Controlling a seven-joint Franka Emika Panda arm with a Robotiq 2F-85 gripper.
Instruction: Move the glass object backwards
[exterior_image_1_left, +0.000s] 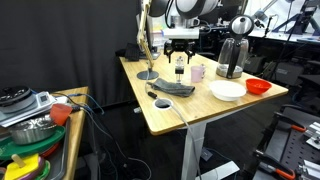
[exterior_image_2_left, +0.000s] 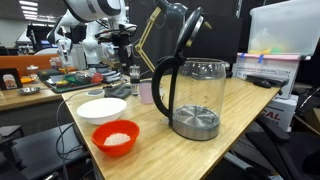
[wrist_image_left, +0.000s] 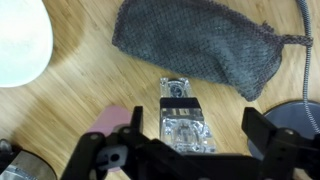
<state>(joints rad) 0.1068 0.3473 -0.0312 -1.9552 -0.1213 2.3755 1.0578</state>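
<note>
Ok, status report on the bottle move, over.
Gripper open, above the glass bottle. Bottle upright, not gripped. Pink cup close beside it; dark mesh cloth nearby.

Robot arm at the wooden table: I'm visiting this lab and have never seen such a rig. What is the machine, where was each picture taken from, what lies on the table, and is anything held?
The machine is a single robot arm with two jaws at its tip. Two pictures come from cameras standing outside the robot, at different spots; the third comes from a camera on its wrist, looking down. On the wooden table stand a small glass bottle, a pink cup, a kettle, a white bowl and a red bowl; a dark mesh cloth lies nearby. Nothing is held: in the wrist view the jaws stand open, one either side of the bottle, not closed on it.
</note>
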